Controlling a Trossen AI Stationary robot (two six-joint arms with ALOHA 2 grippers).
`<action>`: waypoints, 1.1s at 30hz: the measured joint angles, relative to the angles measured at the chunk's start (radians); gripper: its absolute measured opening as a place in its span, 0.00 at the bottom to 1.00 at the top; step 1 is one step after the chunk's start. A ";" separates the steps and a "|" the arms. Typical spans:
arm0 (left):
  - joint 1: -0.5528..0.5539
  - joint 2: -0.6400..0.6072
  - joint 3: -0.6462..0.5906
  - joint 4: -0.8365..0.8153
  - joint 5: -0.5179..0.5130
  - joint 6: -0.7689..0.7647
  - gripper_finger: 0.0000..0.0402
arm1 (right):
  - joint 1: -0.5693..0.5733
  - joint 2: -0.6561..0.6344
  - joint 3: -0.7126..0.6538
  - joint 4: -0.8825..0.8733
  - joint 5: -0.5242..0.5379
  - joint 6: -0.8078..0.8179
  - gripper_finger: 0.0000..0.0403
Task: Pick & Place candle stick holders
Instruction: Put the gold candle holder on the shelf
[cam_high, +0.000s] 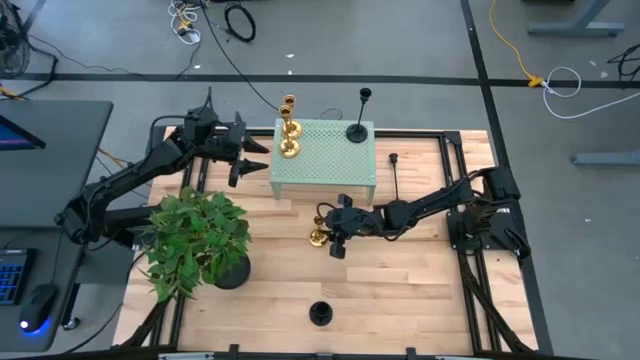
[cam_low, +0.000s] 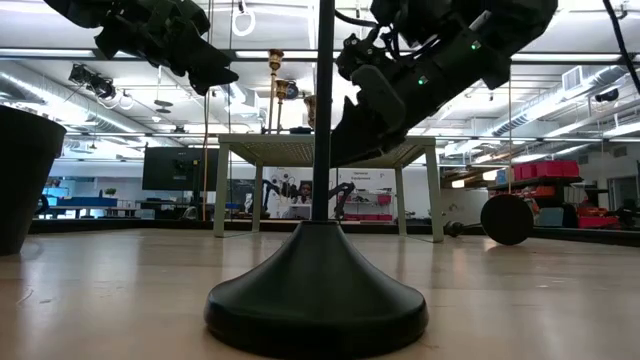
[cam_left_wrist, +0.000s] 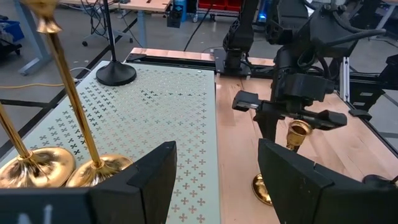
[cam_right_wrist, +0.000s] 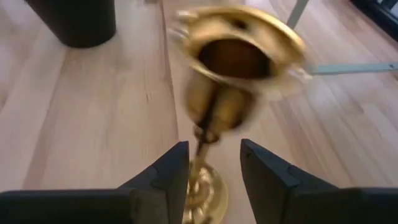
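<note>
Between parted right gripper (cam_right_wrist: 211, 171) fingers (cam_right_wrist: 165, 171), unclasped: short gold candle holder (cam_high: 319, 236), upright on table (cam_high: 420, 290) | at 12 o'clock: green stand (cam_high: 322, 155) bearing three holders | left gripper (cam_high: 243, 156): part open, empty, beside stand

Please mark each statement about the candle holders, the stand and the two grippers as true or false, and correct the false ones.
1. Two shiny gold candle stick holders stand on the pale green perforated metal stand. True.
2. The right gripper is at a short gold holder on the wooden table. True.
3. The left gripper is shut on a black holder. False: it is open and holds nothing.
4. The leafy green potted plant stands on the stand. False: it stands on the table.
</note>
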 joint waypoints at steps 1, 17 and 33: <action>0.000 0.000 0.000 0.000 0.000 0.000 0.56 | 0.000 0.007 0.000 0.016 0.000 0.000 0.36; 0.000 0.000 0.000 -0.001 0.000 0.008 0.56 | 0.000 0.027 0.000 0.070 -0.008 0.002 0.09; 0.000 0.000 0.000 -0.001 0.000 0.005 0.56 | -0.017 -0.122 0.000 0.053 -0.010 -0.016 0.01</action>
